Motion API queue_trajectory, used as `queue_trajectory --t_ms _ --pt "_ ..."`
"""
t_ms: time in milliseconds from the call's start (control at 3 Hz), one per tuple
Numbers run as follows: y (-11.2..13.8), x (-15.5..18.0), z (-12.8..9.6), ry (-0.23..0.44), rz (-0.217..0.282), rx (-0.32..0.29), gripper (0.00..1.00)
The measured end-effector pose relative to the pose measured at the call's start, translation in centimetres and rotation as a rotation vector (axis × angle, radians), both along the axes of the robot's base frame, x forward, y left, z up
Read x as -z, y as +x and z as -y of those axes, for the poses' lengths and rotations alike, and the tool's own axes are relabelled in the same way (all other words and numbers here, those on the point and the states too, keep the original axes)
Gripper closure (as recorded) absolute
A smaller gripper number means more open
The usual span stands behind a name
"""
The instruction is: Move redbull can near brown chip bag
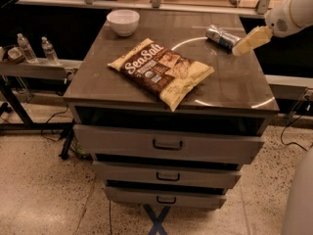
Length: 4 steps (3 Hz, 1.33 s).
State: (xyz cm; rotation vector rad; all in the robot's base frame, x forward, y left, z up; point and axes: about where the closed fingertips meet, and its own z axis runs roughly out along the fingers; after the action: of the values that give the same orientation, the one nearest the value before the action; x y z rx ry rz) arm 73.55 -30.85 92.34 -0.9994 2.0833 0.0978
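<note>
Barely started tbh: the can point(222, 36) lies on its side at the table's point(234, 84) far right, well apart from the bag point(161, 71), my gripper point(250, 40) just beside it, can't tell how open.

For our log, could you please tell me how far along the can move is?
Nothing looks done: the slim silver-and-blue metal can lies on its side at the back right, apart from the large brown crinkly chip bag. In hand: the pincer hovers beside the can. Left: grasping, carrying, placing it by the bag.
</note>
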Motion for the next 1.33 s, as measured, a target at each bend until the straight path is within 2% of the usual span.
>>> queue_trajectory --t_ms 667,1000,1333 --pt "5.3 4.0 -0.9 0.101 -0.015 0.092 0.00" --pt "7.3 5.9 -1.0 0.188 -0.027 0.139 0.02" --pt "8.3 7.0 -1.1 0.245 -0.038 0.161 0.32"
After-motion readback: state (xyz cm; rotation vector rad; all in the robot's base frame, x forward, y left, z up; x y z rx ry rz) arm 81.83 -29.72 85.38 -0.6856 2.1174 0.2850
